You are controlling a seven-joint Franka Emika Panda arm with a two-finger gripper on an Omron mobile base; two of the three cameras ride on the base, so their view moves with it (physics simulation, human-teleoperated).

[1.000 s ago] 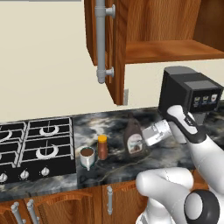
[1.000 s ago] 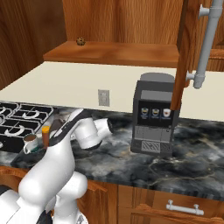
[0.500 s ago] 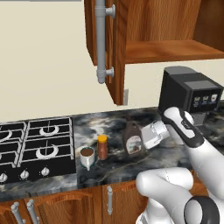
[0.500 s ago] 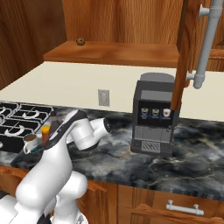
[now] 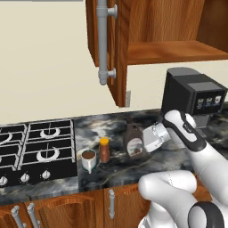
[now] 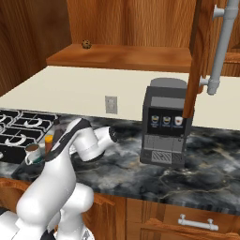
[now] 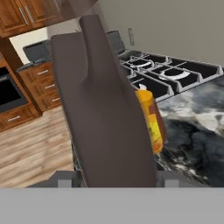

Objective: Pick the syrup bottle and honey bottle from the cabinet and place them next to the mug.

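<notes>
Your gripper (image 5: 143, 141) sits against the right side of the syrup bottle (image 5: 134, 141), which stands on the counter (image 5: 178, 156) just right of the honey bottle (image 5: 104, 149) and the mug (image 5: 89, 160); you cannot tell whether the jaws clamp it. Expect a rigid, smooth, bottom-heavy bottle, so hold the wide body, not the neck. Compared with a second ago, your arm has drawn slightly left while the bottle stayed put
</notes>
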